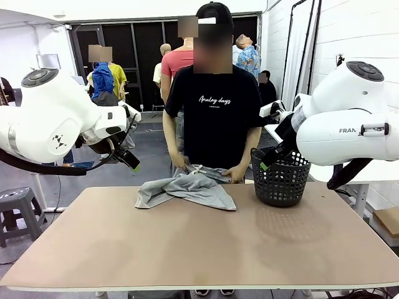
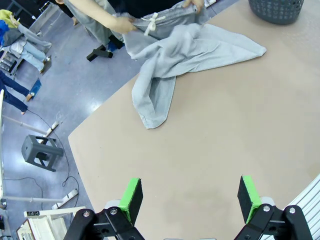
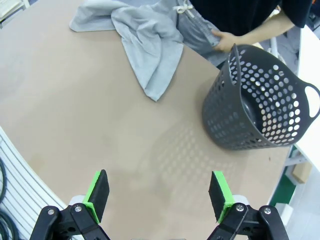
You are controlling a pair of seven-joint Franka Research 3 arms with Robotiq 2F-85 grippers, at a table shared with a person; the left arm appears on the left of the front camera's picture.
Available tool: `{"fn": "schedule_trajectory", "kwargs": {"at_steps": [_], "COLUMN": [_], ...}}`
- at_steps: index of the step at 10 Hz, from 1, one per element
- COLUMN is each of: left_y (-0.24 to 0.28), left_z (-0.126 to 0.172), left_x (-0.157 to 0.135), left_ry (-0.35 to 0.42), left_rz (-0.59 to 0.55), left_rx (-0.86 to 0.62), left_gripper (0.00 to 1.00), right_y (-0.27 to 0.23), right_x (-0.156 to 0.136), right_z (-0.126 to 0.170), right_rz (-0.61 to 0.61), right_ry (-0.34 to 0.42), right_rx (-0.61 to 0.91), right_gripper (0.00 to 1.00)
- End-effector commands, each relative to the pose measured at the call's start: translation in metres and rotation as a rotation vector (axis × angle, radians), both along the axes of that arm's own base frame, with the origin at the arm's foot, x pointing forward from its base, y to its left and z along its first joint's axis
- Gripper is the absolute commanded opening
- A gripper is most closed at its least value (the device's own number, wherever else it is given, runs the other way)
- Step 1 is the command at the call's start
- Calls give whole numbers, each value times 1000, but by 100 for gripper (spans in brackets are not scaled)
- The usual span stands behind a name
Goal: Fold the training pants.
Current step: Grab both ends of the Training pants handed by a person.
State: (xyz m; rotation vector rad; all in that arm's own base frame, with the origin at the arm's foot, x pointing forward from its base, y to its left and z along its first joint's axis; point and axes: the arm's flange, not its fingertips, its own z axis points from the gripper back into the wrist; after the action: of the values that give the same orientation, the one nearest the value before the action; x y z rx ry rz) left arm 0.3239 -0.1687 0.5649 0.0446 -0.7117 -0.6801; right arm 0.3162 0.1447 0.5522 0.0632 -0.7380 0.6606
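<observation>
The light grey training pants (image 1: 187, 189) lie crumpled at the far middle of the table, and a person's two hands (image 1: 179, 163) hold the waistband at the far edge. From the left wrist they appear as a bunched heap (image 2: 185, 55) with one leg trailing toward me. The right wrist view has them (image 3: 145, 40) at the top. My left gripper (image 2: 190, 195) hangs open high above the table's near left part, holding nothing. My right gripper (image 3: 157, 194) is open too, above the table near the basket. In the front view the left gripper (image 1: 129, 161) and right gripper (image 1: 269, 161) are raised at either side.
A black mesh basket (image 1: 280, 179) stands on the table's far right, also seen as the basket (image 3: 260, 100) from the right wrist. The tan table (image 1: 199, 243) has wide bare room in front of the pants. A grey stool (image 1: 15, 208) stands on the floor at left.
</observation>
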Motion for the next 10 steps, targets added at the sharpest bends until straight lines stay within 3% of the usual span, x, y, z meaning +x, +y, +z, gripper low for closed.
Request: {"fn": "schedule_trajectory", "kwargs": {"at_steps": [1,10], "left_y": [-1,-1], "left_z": [0,0], "left_x": [0,0], "left_ry": [5,5], "left_rz": [-1,-1], "left_rx": [4,4], "left_gripper": [100,100], "right_y": [-1,-1], "right_x": [-2,-2], "right_z": [0,0], "right_rz": [2,2], "right_ry": [8,8], "right_rx": [-5,-5], "right_gripper": [100,100]}}
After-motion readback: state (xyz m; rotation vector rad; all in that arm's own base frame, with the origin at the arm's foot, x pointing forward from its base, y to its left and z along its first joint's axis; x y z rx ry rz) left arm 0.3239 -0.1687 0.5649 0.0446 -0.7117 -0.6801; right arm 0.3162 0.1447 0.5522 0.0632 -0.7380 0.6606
